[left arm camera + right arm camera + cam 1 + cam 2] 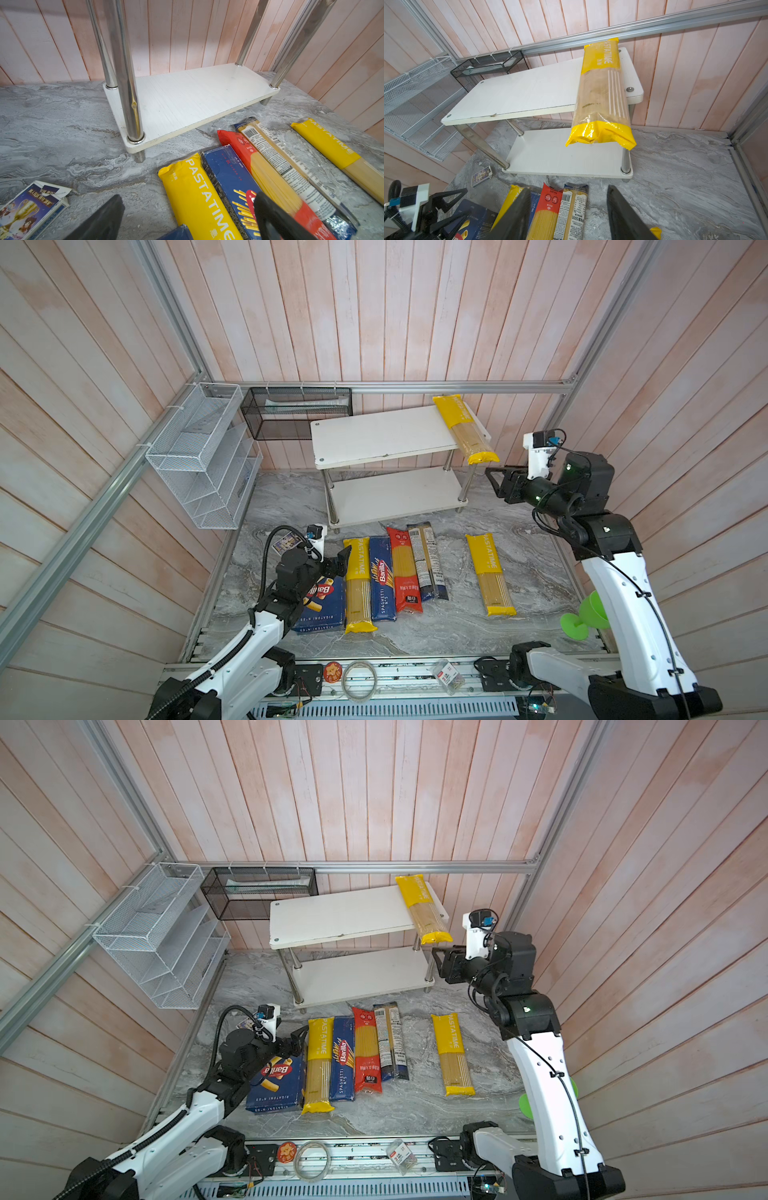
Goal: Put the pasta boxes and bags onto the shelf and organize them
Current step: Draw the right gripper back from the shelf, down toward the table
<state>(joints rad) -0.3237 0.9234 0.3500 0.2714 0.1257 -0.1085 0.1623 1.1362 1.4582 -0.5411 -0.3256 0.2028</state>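
Note:
The shelf (pixel 374 439) stands at the back. One yellow PASTATIME bag (pixel 463 427) lies across the right end of its top board and overhangs the front edge. My right gripper (pixel 493 477) is open and empty just in front of and below that overhanging end; in the right wrist view its fingers (pixel 512 216) frame nothing. On the table lie the wide rigatoni box (pixel 328 610), a yellow bag (pixel 358 585), the spaghetti box (pixel 381 585), a red bag (pixel 403 572), a blue-and-clear bag (pixel 428 562) and, apart, another yellow bag (pixel 489 574). My left gripper (pixel 187 218) hovers open over the row's yellow bag (pixel 197 197).
A white wire rack (pixel 199 456) and a black mesh basket (pixel 295 412) hang on the back-left wall. A small card box (pixel 284 542) lies left of the shelf's foot. A green cup (pixel 586 614) sits by the right arm. A tape roll (pixel 359 680) lies on the front rail.

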